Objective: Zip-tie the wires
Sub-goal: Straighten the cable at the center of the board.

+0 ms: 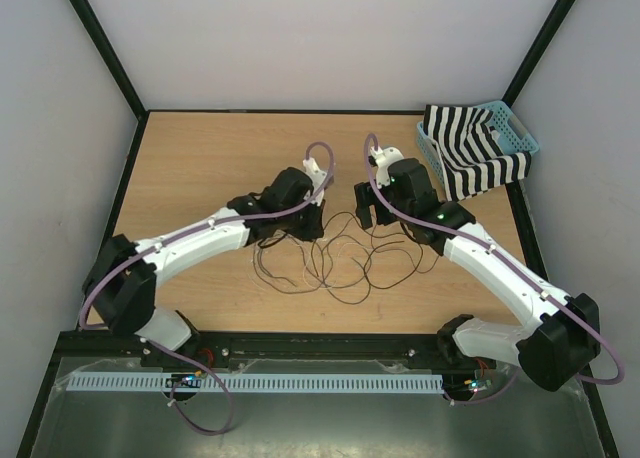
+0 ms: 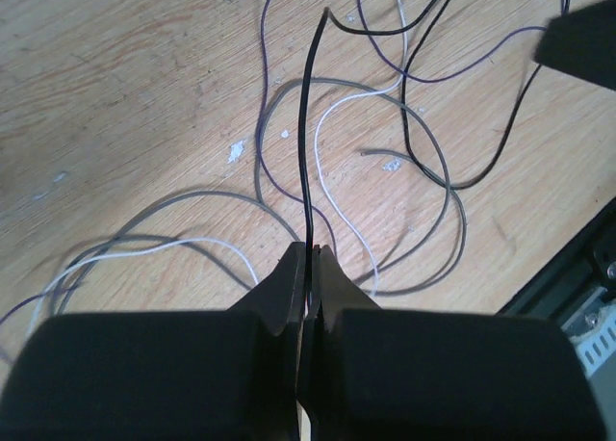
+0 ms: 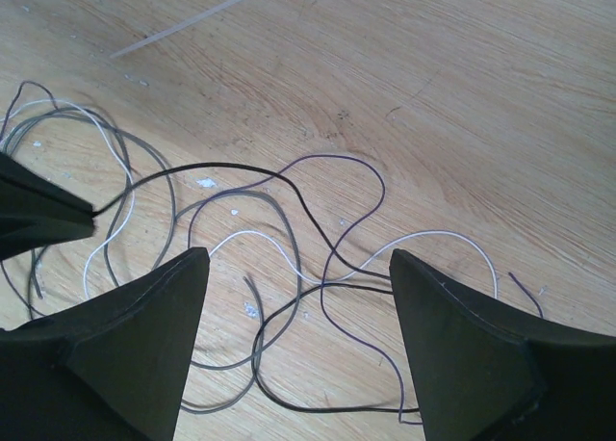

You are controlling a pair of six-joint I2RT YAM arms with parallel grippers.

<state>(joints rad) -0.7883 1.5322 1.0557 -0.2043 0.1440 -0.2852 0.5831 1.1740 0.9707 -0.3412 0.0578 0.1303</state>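
1. wires (image 1: 340, 260): thin black, grey, white and purplish strands in loose loops on the table (image 1: 200, 168). They lie under and between the two sets of fingers.
2. black wire (image 2: 306, 152): one strand, pinched at the tips of the left gripper (image 2: 310, 256). It runs straight ahead from the tips, and its free end is out past them.
3. Left fingers are pressed together and clamped on that black wire, with no gap showing.
4. right gripper (image 3: 298, 258): fingers wide apart, gripping nothing. Wire loops lie on the wood below the gap.
5. In the right wrist view, the left gripper's tip is just left of the right fingers, and the black strand leads off it.
6. zip tie (image 3: 197, 15): whitish strip flat on the wood, well ahead of the right fingertips and off to their left, apart from the wires.
7. basket (image 1: 520, 128): holds a striped cloth (image 1: 470, 153), beyond the right fingers at the far right of the table.
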